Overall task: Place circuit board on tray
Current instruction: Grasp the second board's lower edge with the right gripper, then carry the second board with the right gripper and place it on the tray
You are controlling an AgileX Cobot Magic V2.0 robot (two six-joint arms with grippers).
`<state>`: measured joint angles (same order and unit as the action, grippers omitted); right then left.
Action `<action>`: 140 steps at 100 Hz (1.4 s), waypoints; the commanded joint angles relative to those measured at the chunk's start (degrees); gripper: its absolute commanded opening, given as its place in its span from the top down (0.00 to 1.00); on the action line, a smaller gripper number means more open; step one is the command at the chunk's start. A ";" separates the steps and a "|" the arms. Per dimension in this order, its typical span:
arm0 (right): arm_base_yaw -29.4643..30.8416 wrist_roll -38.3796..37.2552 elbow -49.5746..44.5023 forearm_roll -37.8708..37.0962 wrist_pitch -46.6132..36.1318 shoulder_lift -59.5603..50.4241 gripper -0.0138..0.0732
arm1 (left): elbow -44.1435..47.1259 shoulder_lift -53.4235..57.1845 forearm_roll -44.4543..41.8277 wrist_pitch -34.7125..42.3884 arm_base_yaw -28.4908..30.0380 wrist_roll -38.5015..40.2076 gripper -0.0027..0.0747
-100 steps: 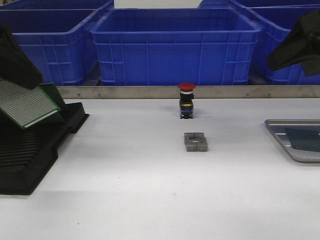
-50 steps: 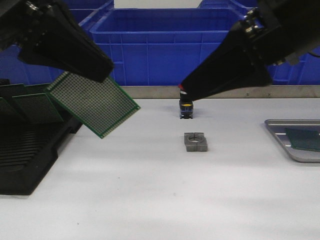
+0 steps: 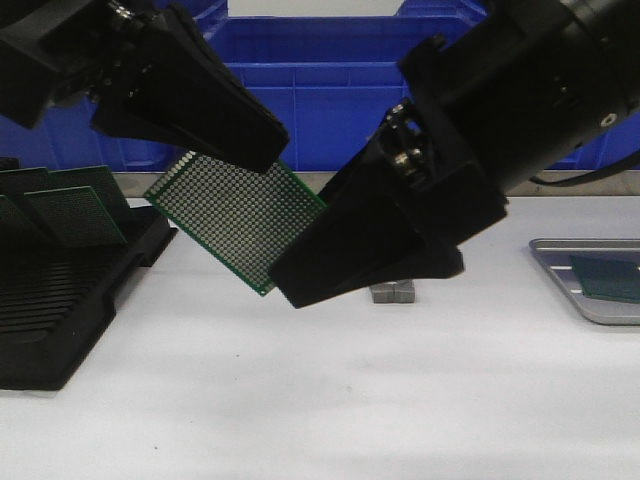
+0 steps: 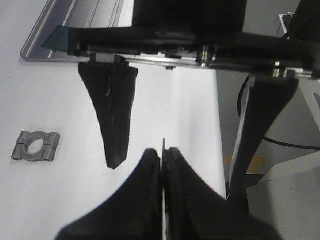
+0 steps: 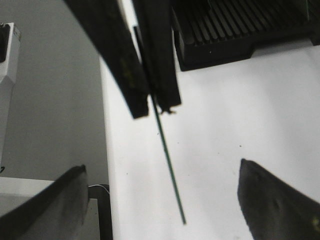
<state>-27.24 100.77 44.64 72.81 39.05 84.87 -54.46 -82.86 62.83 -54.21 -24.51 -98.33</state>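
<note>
Front view | L tool (image 3: 262,150) grips circuit board (image 3: 235,216), now mid-table | R tool (image 3: 300,290) wide, moved beside it

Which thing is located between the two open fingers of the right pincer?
In the right wrist view, the circuit board, seen edge-on and held by the left pincer, hangs between the right pincer's fingers. It touches neither finger.

The right gripper (image 3: 300,285) hides most of the small grey metal clamp block (image 3: 393,291), and the flat silver-grey metal tray (image 3: 560,270) runs off the front view's right edge.
</note>
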 commanded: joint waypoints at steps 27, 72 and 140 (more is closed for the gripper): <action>-0.68 2.36 2.16 8.22 0.85 -0.13 0.90 | -1.78 1.48 4.04 -2.37 -0.44 0.10 0.99; -0.68 1.29 2.16 8.59 1.02 -0.13 0.91 | -1.78 1.48 4.04 -1.26 -0.44 0.38 0.38; 23.04 -6.92 -7.00 18.90 -22.04 2.24 0.91 | -1.78 1.87 4.04 6.87 1.49 0.38 0.27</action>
<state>-7.80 94.38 36.63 85.84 19.53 88.18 -54.58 -82.86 63.27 -46.86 -23.22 -98.46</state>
